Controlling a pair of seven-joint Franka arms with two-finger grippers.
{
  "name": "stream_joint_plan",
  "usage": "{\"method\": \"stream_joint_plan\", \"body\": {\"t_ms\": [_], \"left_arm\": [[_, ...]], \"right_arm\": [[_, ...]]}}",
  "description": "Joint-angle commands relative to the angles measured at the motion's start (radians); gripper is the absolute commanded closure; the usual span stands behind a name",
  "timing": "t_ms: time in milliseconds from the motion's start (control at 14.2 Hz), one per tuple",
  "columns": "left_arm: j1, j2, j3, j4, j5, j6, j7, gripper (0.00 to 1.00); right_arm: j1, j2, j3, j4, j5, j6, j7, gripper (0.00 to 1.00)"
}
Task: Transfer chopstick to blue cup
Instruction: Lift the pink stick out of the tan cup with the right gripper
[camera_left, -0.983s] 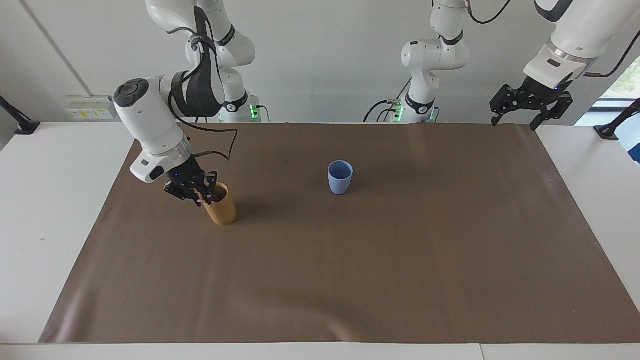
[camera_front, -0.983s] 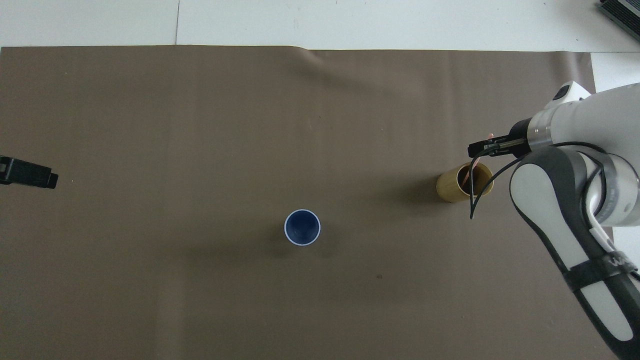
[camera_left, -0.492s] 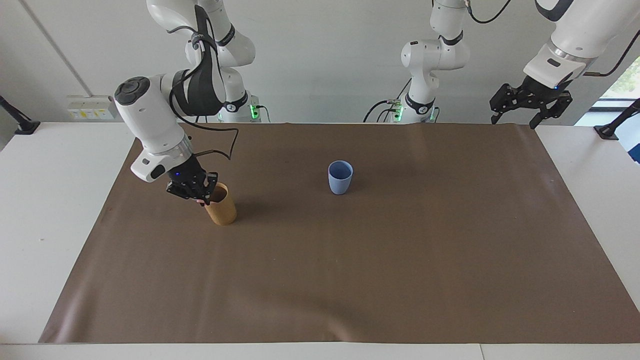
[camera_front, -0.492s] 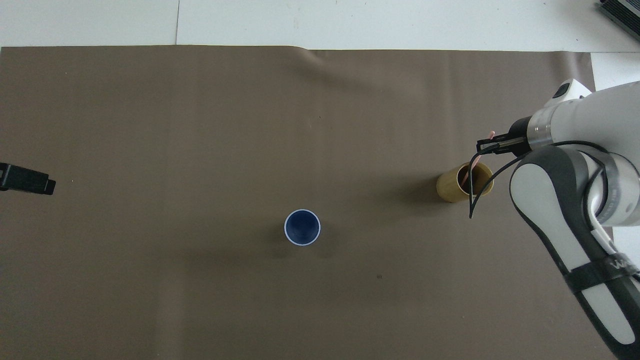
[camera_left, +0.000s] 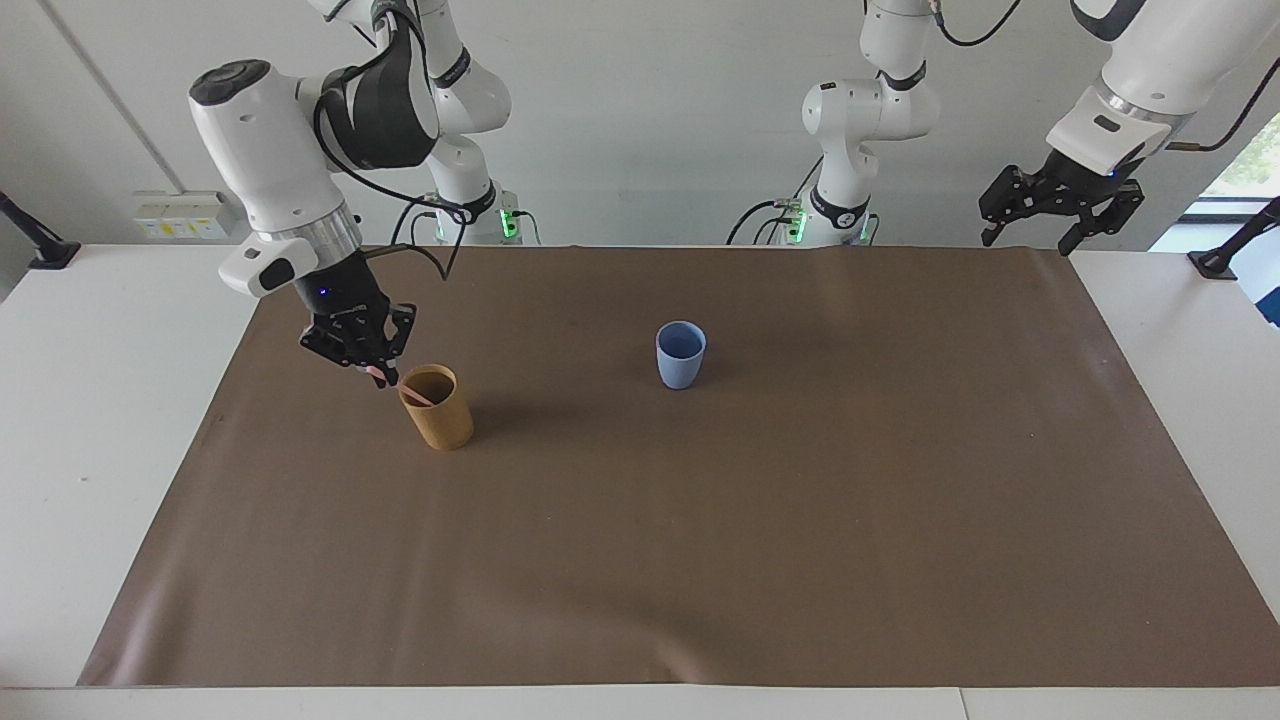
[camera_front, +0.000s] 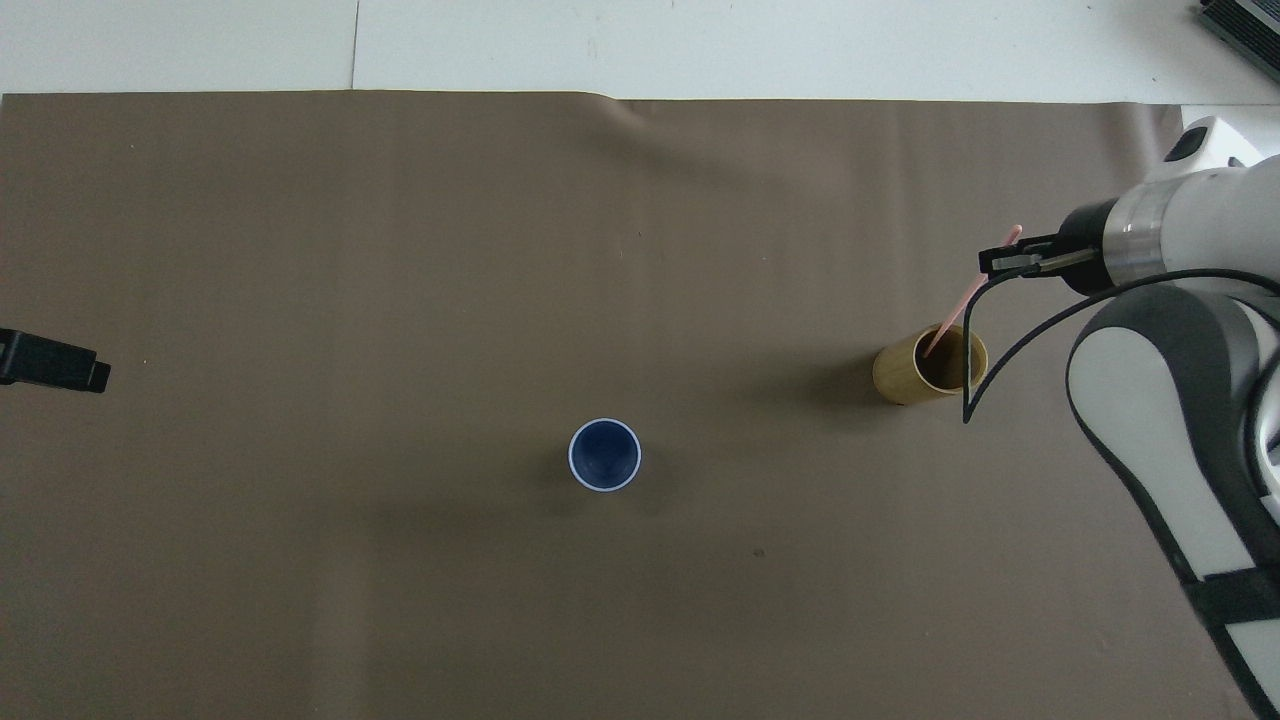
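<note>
My right gripper (camera_left: 378, 372) (camera_front: 992, 262) is shut on the upper end of a pink chopstick (camera_left: 408, 390) (camera_front: 958, 308). The stick slants down from the fingers, and its lower tip still sits in the mouth of the tan cup (camera_left: 440, 418) (camera_front: 903, 373) at the right arm's end of the table. The blue cup (camera_left: 680, 358) (camera_front: 604, 456) stands upright mid-table, apart from both grippers. My left gripper (camera_left: 1028, 238) (camera_front: 58, 364) waits open and holds nothing, raised over the mat's edge at the left arm's end.
A brown mat (camera_left: 700, 560) covers most of the white table (camera_left: 110, 420). Only the two cups stand on it. The right arm's black cable (camera_front: 985, 350) hangs over the tan cup's rim.
The right gripper has risen and drawn back from the tan cup, pulling the chopstick most of the way out. The left arm has barely moved.
</note>
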Motion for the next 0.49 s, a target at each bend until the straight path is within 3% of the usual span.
{"method": "stream_joint_plan", "body": {"t_ms": [0, 211, 421], "left_arm": [[0.015, -0.023, -0.012, -0.025, 0.012, -0.004, 0.003, 0.0], [0.015, -0.023, -0.012, -0.025, 0.012, -0.004, 0.003, 0.0], [0.015, -0.023, -0.012, -0.025, 0.012, -0.004, 0.003, 0.0]], "right_arm": [[-0.005, -0.046, 0.005, 0.02, 0.03, -0.048, 0.005, 1.0], [0.009, -0.069, 0.008, 0.033, 0.03, -0.072, 0.01, 1.0], [0.067, -0.076, 0.014, 0.034, 0.018, -0.069, 0.144, 1.0]]}}
